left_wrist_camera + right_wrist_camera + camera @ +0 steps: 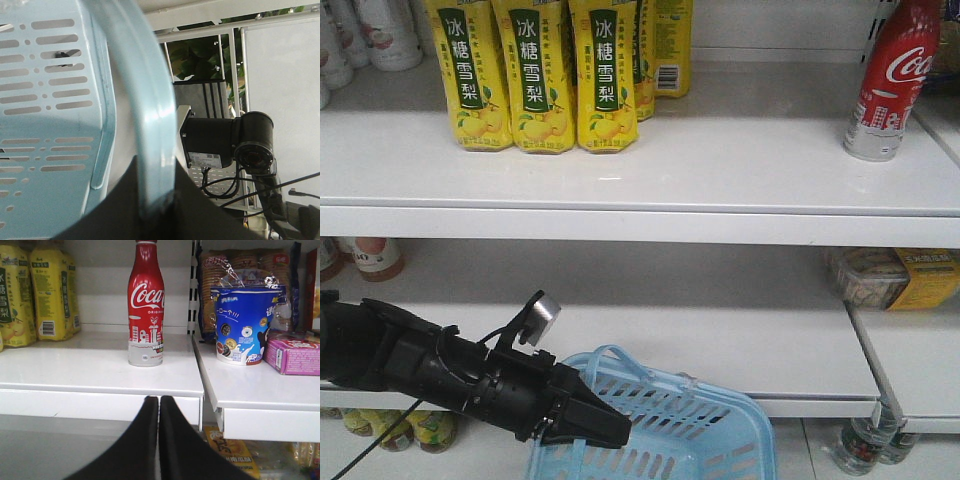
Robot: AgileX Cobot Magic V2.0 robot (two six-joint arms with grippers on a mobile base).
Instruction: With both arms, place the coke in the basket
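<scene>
The coke (892, 85), a slim red bottle with a silver base, stands upright at the right end of the upper shelf. In the right wrist view the coke (146, 305) is straight ahead and above my right gripper (159, 400). That gripper is shut with nothing in it and sits below the shelf's front edge. The light blue basket (660, 430) hangs low in front of the shelves. My left gripper (605, 425) is shut on its loop handle (150, 125), which runs up between the jaws of the left gripper (156, 167). The basket's slotted wall (45, 125) is to the left.
Yellow pear-drink cartons (535, 75) stand at the upper shelf's left. A blue snack cup (245, 322) and a pink box (295, 352) sit on the neighbouring shelf to the coke's right. Packaged food (895, 278) lies on the lower shelf. A black camera unit (225, 142) is behind the basket handle.
</scene>
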